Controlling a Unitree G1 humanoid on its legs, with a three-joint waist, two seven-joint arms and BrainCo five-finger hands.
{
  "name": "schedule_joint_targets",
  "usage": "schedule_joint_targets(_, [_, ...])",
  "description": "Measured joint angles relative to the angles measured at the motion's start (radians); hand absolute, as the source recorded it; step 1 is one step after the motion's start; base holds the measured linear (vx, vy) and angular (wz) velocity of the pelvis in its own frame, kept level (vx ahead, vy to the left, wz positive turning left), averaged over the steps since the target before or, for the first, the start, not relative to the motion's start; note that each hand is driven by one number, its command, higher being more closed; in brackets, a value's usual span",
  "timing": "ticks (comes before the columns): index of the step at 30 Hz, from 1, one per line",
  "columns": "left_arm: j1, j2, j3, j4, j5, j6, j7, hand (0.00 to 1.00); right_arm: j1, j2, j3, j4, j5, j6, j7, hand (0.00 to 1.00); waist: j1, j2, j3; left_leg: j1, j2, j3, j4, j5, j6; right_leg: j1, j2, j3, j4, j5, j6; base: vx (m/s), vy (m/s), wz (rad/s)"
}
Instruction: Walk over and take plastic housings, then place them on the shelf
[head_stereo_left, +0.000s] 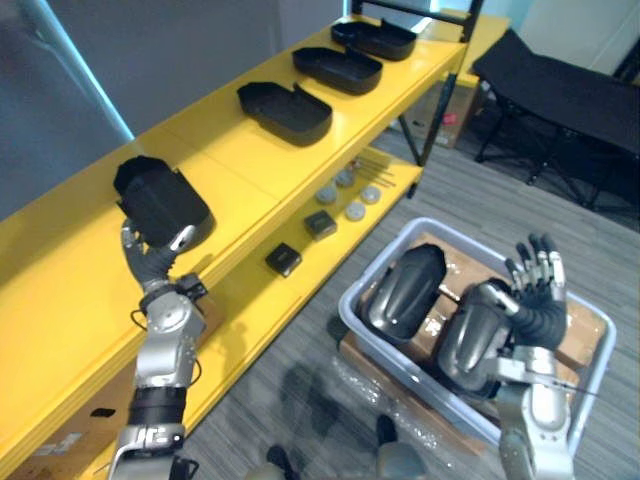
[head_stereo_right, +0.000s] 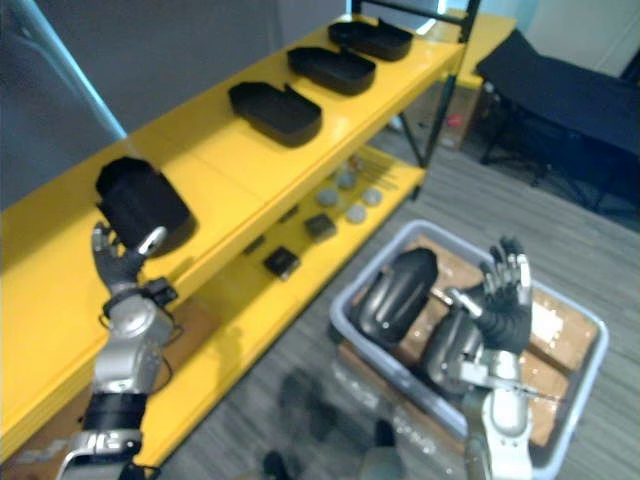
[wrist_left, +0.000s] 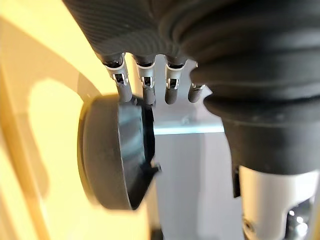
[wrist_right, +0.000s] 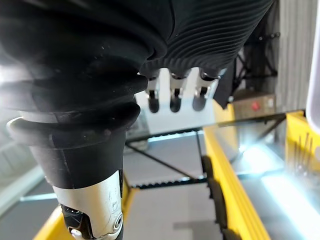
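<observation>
So the left robot hand (head_stereo_left: 155, 262) is up at the top shelf (head_stereo_left: 230, 160) with its thumb and fingers spread open at a black housing (head_stereo_left: 160, 200). The part sits flat near the front lip of the shelf. In the left wrist view the fingers (wrist_left: 122, 82) reach in behind the housing's rim. Three housings (head_stereo_left: 285, 108) are already laid out flat further down the same shelf.

What worries me is how close it is to the front lip. If the robot hand knocks the part towards that lip, I reckon it rocks forward and drops onto the lower shelf (head_stereo_left: 250, 300) among the small parts (head_stereo_left: 284, 259), or all the way to the floor. And with the fingers tucked behind that rim, pulling back too quickly could catch the rim and drag the part off with them.

The right robot hand (head_stereo_left: 535, 285) is held up over the grey bin (head_stereo_left: 395, 358), fingers spread and holding nothing, just above the two housings (head_stereo_left: 405, 290) waiting in there. If it dips while the body shifts, it could nudge those out of position and make the next pick awkward.
</observation>
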Motion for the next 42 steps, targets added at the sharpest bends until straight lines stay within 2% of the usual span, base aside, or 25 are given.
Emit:
schedule_joint_targets(7, [-0.045,0.000,0.011,-0.046,0.151,-0.013,0.198,0.00,0.008,0.020,0.024,0.000,0.001,-0.027,-0.001,0.00,-0.013,-0.013,0.039,-0.003,0.001,0.012,0.000,-0.001,0.001,-0.013,0.000,0.011,0.004,0.001,0.000,-0.01,0.002,-0.04])
schedule_joint_targets(10, [-0.045,-0.005,0.013,-0.109,0.156,-0.056,0.256,0.00,0.026,0.037,0.043,0.000,0.001,-0.027,-0.006,0.00,-0.016,-0.016,0.040,-0.004,0.001,0.014,0.000,-0.003,0.003,-0.012,0.001,0.012,0.004,0.001,0.000,0.00,0.000,0.00])
schedule_joint_targets(13, [-0.045,-0.033,0.029,-0.154,0.193,-0.065,0.283,0.00,0.037,0.049,0.062,0.000,-0.001,-0.028,-0.008,0.00,-0.016,-0.016,0.040,-0.004,0.001,0.014,0.000,-0.005,0.005,-0.012,0.001,0.012,0.005,0.001,0.000,0.00,0.000,0.00])
schedule_joint_targets(15, [-0.042,-0.047,0.044,-0.153,0.188,-0.059,0.281,0.00,0.038,0.054,0.062,0.000,-0.001,-0.028,-0.008,0.00,-0.016,-0.016,0.040,-0.004,0.001,0.014,0.000,-0.006,0.005,-0.012,0.001,0.012,0.005,0.001,0.000,0.00,0.000,0.00])
schedule_joint_targets(18, [-0.021,-0.053,0.043,-0.145,0.175,-0.036,0.242,0.00,0.040,0.054,0.062,0.000,-0.001,-0.028,-0.007,0.00,-0.016,-0.018,0.042,-0.004,0.001,0.014,0.002,-0.006,0.005,-0.012,0.001,0.012,0.007,0.000,-0.002,0.00,0.000,0.00])
schedule_joint_targets(22, [-0.018,-0.056,0.040,-0.123,0.103,-0.030,0.193,0.00,0.033,0.054,0.062,0.000,-0.001,-0.028,-0.008,0.00,-0.015,-0.023,0.081,-0.004,0.004,0.015,0.015,-0.009,0.006,-0.014,0.001,0.015,0.021,-0.006,-0.010,-0.05,0.007,-0.02])
schedule_joint_targets(28, [-0.017,-0.072,0.033,-0.069,0.063,-0.004,0.174,0.00,0.033,0.054,0.061,0.000,0.000,-0.028,-0.007,0.00,-0.019,-0.021,0.090,-0.016,0.007,0.016,0.018,-0.009,0.006,-0.026,0.004,0.016,0.022,-0.004,-0.007,-0.01,0.000,0.00])
schedule_joint_targets(35, [-0.032,-0.061,0.031,-0.013,0.016,-0.007,0.131,0.00,0.033,0.052,0.060,-0.001,0.001,-0.028,-0.002,0.00,-0.019,-0.021,0.092,-0.036,0.014,0.016,0.049,-0.025,0.005,-0.035,0.006,0.020,0.026,-0.001,-0.004,0.00,0.000,0.00])
schedule_joint_targets(42, [-0.034,-0.032,0.031,0.010,-0.015,-0.016,0.124,0.00,0.037,0.052,0.061,-0.004,0.018,-0.028,0.001,0.00,-0.019,-0.021,0.092,-0.037,0.020,0.027,0.061,-0.031,0.005,-0.042,0.010,0.037,0.031,-0.001,-0.005,-0.03,0.013,-0.06])
